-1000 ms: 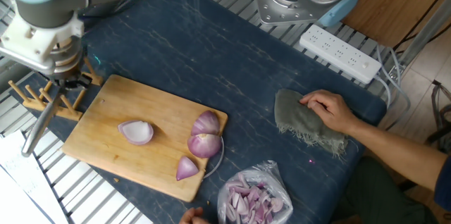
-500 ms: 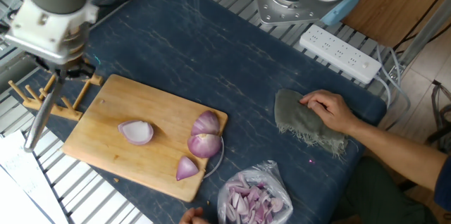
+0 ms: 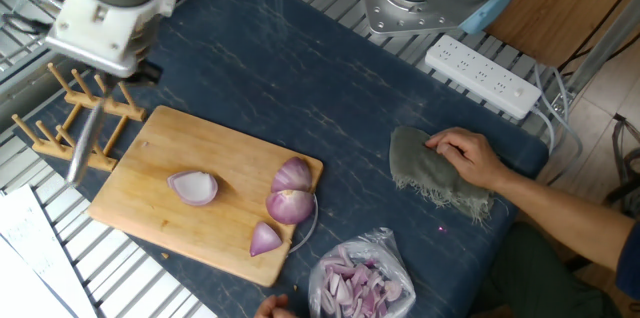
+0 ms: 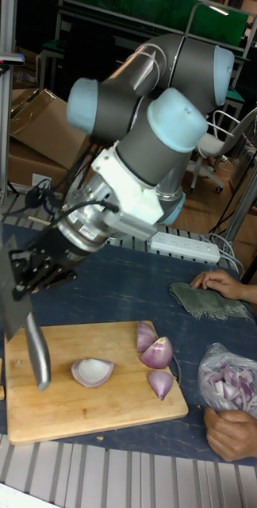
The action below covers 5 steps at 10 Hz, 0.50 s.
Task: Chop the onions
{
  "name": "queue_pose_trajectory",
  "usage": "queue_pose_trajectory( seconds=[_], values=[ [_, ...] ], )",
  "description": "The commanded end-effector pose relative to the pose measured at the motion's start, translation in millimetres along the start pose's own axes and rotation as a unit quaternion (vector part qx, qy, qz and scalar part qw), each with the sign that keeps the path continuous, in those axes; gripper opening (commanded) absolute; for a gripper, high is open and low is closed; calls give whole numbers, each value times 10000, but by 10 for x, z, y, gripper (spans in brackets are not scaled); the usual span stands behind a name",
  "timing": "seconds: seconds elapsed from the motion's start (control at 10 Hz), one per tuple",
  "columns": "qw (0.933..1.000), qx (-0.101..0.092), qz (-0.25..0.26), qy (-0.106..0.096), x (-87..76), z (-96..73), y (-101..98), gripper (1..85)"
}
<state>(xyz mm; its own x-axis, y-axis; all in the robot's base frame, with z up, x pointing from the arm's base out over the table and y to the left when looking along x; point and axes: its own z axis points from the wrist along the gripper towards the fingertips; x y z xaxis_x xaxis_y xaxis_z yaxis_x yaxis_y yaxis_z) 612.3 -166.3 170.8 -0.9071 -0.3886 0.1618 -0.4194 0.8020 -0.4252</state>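
Observation:
Several peeled red onions lie on the wooden cutting board point(image 3: 145, 153) point(image 4: 89, 413): a half with its pale cut face up point(image 3: 193, 187) point(image 4: 92, 371), two larger pieces point(image 3: 292, 173) point(image 3: 290, 205) point(image 4: 147, 335) point(image 4: 158, 352), and a small wedge point(image 3: 265, 239) point(image 4: 160, 383). My gripper point(image 3: 118, 73) point(image 4: 35, 274) hangs beyond the board's back left corner, shut on a knife point(image 3: 85, 143) point(image 4: 35, 353). The knife tilts, its metal handle low and its blade up to the left. It is clear of the onions. In the fixed view the wrist hides the fingers.
A clear bag of onion bits point(image 3: 360, 283) point(image 4: 232, 381) sits right of the board, with a person's hand point(image 4: 235, 432) at it. Another hand point(image 3: 465, 153) rests on a grey cloth point(image 3: 430, 178). A wooden rack point(image 3: 65, 123) stands left, a power strip point(image 3: 482, 76) at the back.
The arm has moved right and towards the back along the board's left end, carrying the knife with it. Onions, bag and hands stayed put.

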Motion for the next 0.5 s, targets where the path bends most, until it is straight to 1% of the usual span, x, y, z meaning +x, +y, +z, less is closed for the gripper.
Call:
queue_pose_trajectory(
  seconds=[0.0,0.1,0.2,0.3,0.4],
  values=[
    [9964,-616,584,71,168,-123,433,10],
    [9908,-1038,867,-68,75,-159,640,10],
    [9813,-1505,1134,-402,-171,-217,842,10],
    [9768,-1614,1223,-694,-398,-226,851,10],
    [9765,-1596,1185,-834,-539,-207,821,10]
  ],
)
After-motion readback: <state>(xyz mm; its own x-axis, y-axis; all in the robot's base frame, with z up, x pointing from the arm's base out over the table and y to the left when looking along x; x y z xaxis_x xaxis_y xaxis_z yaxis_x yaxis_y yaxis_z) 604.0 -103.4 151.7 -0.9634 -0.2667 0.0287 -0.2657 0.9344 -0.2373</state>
